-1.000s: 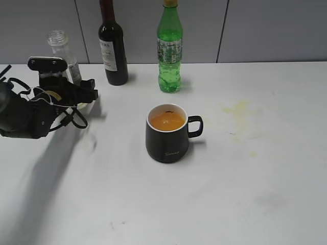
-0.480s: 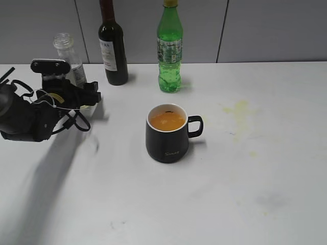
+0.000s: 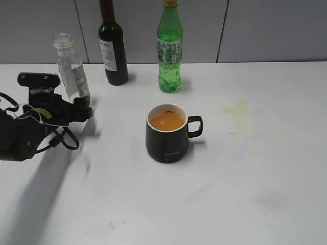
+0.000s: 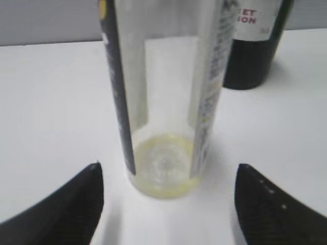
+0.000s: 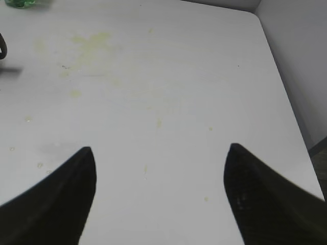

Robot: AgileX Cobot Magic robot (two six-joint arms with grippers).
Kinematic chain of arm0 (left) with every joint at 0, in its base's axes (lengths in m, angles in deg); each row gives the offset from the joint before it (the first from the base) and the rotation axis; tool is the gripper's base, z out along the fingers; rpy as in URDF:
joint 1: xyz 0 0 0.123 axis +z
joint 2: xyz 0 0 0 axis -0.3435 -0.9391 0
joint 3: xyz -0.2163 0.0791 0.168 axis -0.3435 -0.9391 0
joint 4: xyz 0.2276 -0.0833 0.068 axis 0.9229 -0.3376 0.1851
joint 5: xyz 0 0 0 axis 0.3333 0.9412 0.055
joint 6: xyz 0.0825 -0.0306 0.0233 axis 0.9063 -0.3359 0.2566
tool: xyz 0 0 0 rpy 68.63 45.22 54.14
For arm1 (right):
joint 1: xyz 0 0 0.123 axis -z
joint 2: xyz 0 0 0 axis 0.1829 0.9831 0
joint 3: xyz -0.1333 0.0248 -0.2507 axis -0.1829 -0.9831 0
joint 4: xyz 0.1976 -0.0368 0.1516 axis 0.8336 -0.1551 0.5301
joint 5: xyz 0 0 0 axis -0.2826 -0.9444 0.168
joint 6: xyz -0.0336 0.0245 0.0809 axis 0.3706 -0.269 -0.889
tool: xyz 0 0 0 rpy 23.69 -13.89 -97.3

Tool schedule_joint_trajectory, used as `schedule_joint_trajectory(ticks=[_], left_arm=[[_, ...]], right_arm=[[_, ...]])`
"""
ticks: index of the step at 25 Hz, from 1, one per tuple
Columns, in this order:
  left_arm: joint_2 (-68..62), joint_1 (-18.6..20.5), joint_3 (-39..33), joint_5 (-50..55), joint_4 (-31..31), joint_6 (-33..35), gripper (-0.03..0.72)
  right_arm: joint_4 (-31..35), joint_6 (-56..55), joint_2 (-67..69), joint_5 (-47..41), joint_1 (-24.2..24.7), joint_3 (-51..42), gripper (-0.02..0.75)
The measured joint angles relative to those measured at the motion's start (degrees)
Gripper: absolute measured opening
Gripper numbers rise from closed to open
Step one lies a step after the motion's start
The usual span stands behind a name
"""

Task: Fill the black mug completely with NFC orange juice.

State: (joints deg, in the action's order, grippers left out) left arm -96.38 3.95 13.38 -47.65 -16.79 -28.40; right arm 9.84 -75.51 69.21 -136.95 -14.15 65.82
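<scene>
Juice bottle stands drained and upright by the surface's far-left edge, left pincer spread wide, holding nothing; black mug looks brimming.

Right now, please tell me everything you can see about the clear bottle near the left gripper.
The clear bottle stands upright on the white table at the far left, beside the dark wine bottle. It looks like clear plastic or glass, uncapped, with a wide threaded neck and a printed label. It is nearly empty: only a thin yellowish residue lies at the bottom. The left gripper is open in front of it, its fingers apart from its sides.
</scene>
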Motion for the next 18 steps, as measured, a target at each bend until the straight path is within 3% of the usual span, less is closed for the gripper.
schedule_joint_trajectory(ticks=[6,18], left_arm=[[10.8,-1.2,-9.3,4.4,-0.7,2.4,0.613],[38.8,-0.9,-10.4,55.5,-2.5,4.2,0.592]], right_arm=[[0.0,0.0,0.0,0.0,0.0,0.0,0.592],[0.0,0.0,0.0,0.0,0.0,0.0,0.592]])
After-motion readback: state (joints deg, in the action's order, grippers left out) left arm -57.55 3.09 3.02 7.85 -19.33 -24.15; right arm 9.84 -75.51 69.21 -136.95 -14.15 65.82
